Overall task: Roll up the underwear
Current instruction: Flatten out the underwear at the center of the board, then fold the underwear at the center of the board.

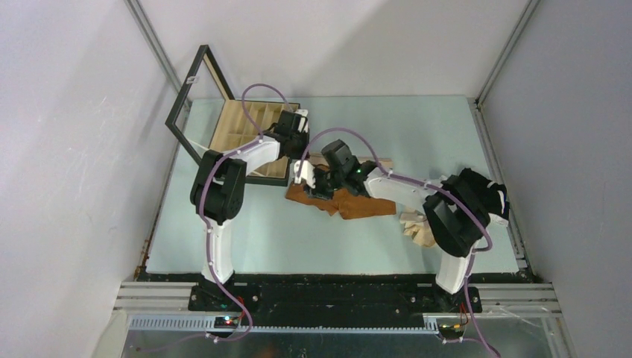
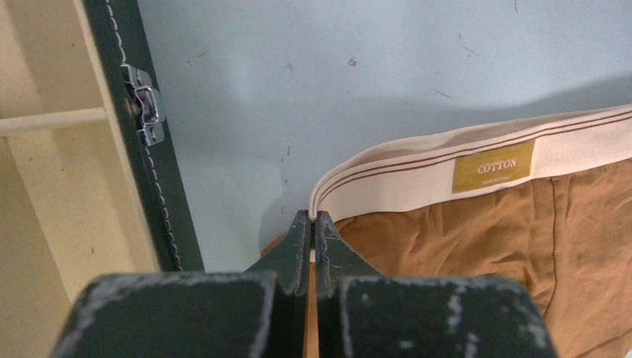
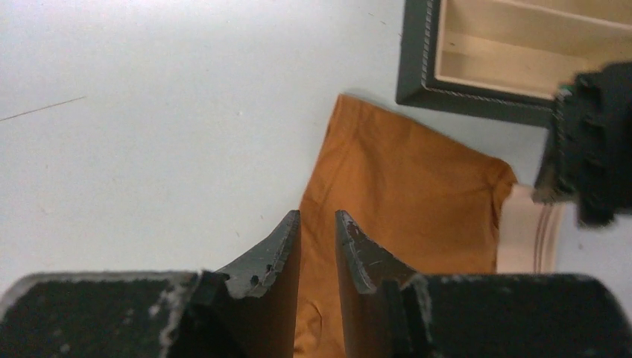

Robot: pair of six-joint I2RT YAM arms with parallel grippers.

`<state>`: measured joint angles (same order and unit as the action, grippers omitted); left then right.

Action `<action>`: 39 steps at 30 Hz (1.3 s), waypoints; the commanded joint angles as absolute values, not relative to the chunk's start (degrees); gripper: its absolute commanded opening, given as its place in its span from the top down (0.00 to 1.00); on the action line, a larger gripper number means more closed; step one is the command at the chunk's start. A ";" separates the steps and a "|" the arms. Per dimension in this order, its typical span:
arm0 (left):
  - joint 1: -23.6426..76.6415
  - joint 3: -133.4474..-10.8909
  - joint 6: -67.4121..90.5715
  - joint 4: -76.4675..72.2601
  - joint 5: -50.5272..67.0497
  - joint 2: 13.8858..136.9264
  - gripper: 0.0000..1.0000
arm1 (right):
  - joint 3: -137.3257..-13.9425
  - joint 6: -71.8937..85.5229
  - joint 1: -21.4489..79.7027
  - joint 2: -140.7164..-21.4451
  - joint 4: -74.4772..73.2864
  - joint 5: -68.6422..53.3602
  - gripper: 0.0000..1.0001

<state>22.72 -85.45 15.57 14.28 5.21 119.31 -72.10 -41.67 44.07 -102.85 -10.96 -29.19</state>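
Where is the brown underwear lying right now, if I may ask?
Top view: the brown underwear lies on the table, just right of the box, its waistband corner pinched by the left gripper.

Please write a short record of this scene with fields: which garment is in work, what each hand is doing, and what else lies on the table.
garment in work: rust-brown underwear, spread mid-table, with a cream waistband bearing a COTTON label
left hand: shut on the waistband's corner
right hand: jaws slightly apart, over the brown cloth
box: wooden compartments, black frame, lid open, close beside the underwear
waiting: beige garment near the right arm
rolling: no roll visible yet
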 commanded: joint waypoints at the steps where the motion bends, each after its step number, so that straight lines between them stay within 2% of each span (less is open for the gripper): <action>1: 22.73 -87.02 16.01 14.08 7.91 118.83 1.00 | -72.33 -45.92 47.71 -105.68 -2.29 -26.89 0.73; 8: 21.87 -86.96 17.53 14.41 9.35 118.64 1.00 | -73.75 -49.22 51.93 -111.48 4.44 -22.72 0.73; 14: 20.95 -86.42 17.56 14.13 10.60 117.79 1.00 | -79.24 -48.96 53.72 -116.87 2.09 -18.01 0.73; 26: 21.35 -79.50 16.21 11.67 9.10 113.12 1.00 | -75.74 -45.56 55.72 -113.67 0.53 -14.67 0.70; 39: 21.27 -77.35 17.11 11.34 10.53 111.52 1.00 | -77.64 -47.44 56.80 -116.26 0.53 -15.06 0.67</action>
